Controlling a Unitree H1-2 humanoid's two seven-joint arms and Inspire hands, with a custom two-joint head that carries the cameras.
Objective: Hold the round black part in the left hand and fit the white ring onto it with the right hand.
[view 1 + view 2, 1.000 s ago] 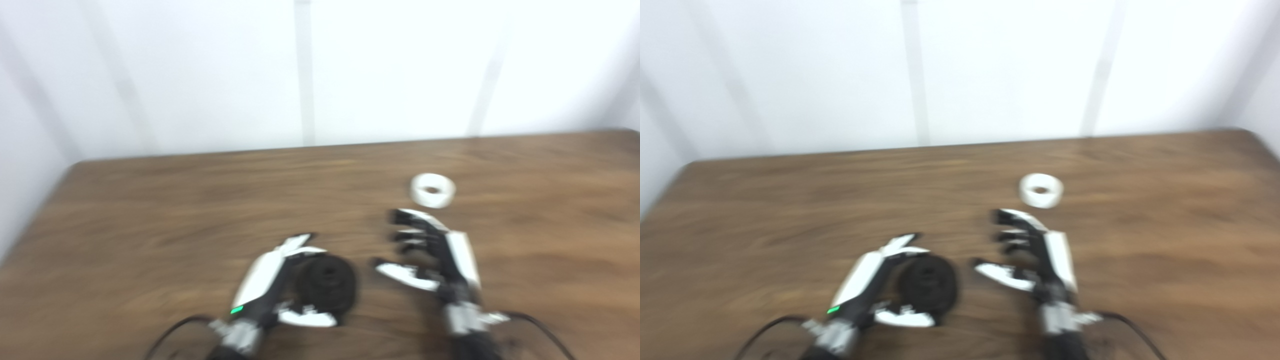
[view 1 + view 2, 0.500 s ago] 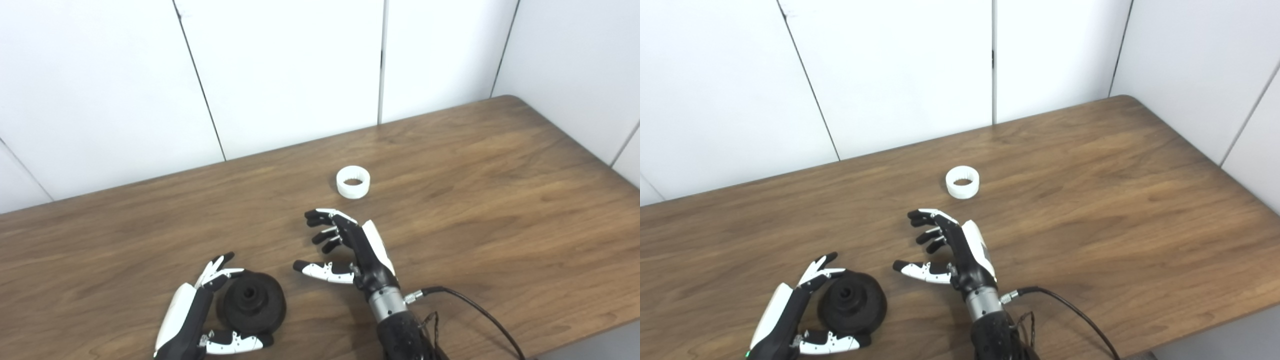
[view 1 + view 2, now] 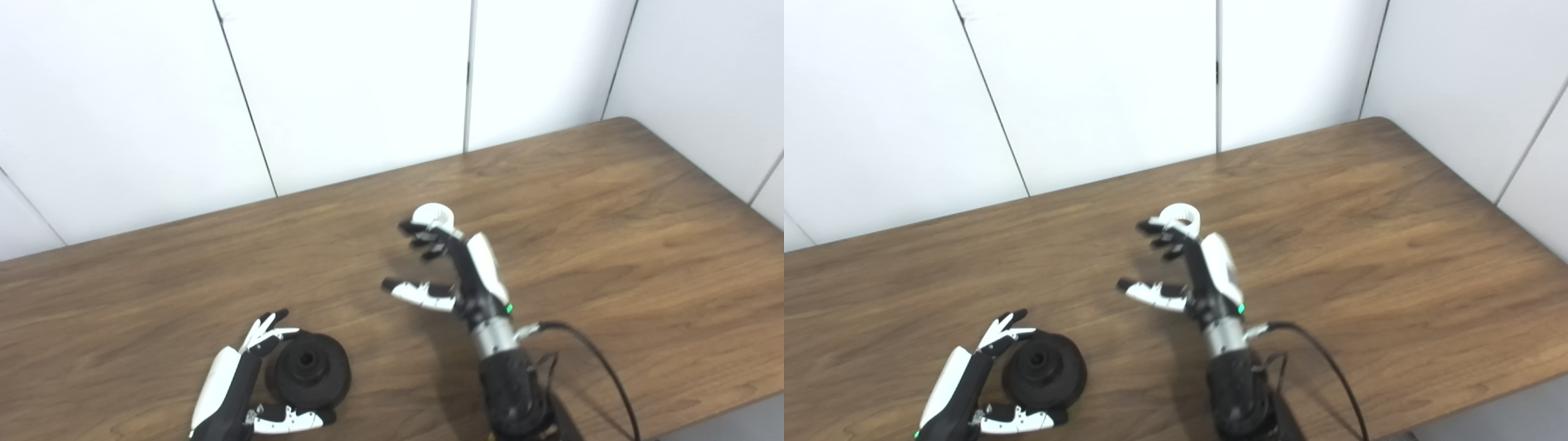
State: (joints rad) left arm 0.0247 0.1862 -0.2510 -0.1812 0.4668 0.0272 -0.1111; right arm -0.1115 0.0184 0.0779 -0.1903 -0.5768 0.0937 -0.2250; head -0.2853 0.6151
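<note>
The round black part (image 3: 311, 371) lies flat on the brown table near the front left, with a raised hub in its middle. My left hand (image 3: 245, 386) cups it from the left, fingers behind it and thumb in front, loosely around it; it also shows in the right eye view (image 3: 974, 392). The white ring (image 3: 433, 215) lies on the table at mid-depth. My right hand (image 3: 450, 269) is open, fingers apart, raised above the table, with its fingertips overlapping the ring's near edge. The ring's lower part is hidden behind the fingers.
The brown wooden table (image 3: 612, 233) ends at a front edge at the lower right and a back edge along white wall panels. A black cable (image 3: 588, 361) trails from my right wrist toward the front edge.
The camera swung between the oldest frames and half a second ago. Since then my right hand has moved forward and up to the white ring. The left hand and black part have not moved.
</note>
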